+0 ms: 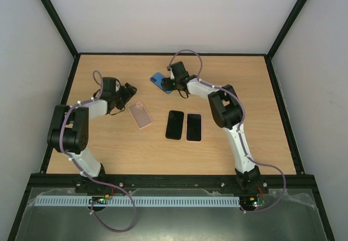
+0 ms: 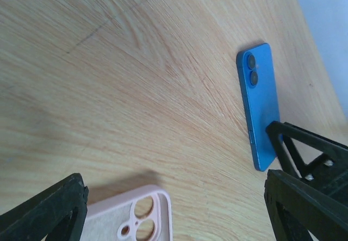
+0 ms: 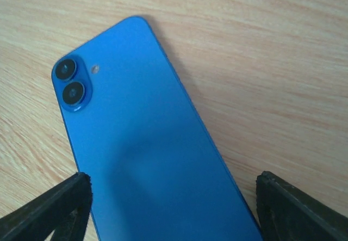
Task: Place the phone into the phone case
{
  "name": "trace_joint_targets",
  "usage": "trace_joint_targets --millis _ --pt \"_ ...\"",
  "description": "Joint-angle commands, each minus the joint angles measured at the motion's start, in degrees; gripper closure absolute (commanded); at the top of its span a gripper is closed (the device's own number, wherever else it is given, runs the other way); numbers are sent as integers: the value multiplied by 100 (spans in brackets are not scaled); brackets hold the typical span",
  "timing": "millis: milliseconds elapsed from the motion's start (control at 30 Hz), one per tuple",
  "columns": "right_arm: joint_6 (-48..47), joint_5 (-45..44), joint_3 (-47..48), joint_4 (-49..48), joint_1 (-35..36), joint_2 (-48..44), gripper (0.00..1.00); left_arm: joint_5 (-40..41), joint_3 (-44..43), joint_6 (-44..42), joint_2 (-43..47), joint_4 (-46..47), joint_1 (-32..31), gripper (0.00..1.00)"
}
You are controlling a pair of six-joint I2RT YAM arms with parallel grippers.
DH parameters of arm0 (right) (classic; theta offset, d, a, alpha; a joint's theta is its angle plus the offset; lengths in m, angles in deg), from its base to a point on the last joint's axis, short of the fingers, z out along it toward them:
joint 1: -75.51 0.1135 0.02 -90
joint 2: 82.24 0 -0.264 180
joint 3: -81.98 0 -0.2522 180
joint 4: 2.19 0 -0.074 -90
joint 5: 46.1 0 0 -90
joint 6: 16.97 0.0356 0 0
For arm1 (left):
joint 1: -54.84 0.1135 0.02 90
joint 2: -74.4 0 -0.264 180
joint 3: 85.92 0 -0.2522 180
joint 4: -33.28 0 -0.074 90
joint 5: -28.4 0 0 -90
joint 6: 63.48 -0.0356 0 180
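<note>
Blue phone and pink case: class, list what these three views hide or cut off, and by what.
- Blue phone: right wrist view, lower end cut by the bottom edge; screen side faces the table.
- Blue phone, top view: part lies under the right gripper.
- Pink case: left wrist view, all but the camera end cut by the bottom edge.

1. Table (image 2: 109, 88): pale wood grain, probably laminate. It's smooth and pretty much matt.
2. Blue phone (image 3: 152, 143): the back is slick and smooth with a soft sheen, and the camera lenses (image 3: 69, 82) look properly glossy.
3. Pink case (image 2: 106, 219): matt, soft-looking plastic or rubber, honestly can't tell which.
4. Fingers (image 3: 51, 211): black matt plastic, with edges a bit rough and grainy.
5. Arms (image 1: 92, 109): white and black shells that look like smooth plastic.
</note>
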Motion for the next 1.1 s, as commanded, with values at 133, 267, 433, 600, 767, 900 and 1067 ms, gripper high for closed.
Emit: trace_joint_targets --millis 133,267,433,600,767,900,1067 --pt "-591 -728 380 1284 218 442 13 177 479 38 814 -229 195 10" --pt "-829 -704 394 1305 285 445 8 141 537 6 969 -335 209 10" --pt "-905 -973 581 1413 331 601 6 160 591 -76 1088 -494 209 9" --pt "-922 -1095 727 1539 342 760 11 119 729 -87 1190 -531 209 9" --pt "-904 -1159 633 1606 373 673 17 4 916 -125 1297 -490 209 9" --pt "-775 -1274 353 1533 450 465 21 -72 1047 -199 1331 -519 209 9" --pt "-561 -1376 -152 1405 617 136 26 -170 1193 -249 1418 -526 209 9"
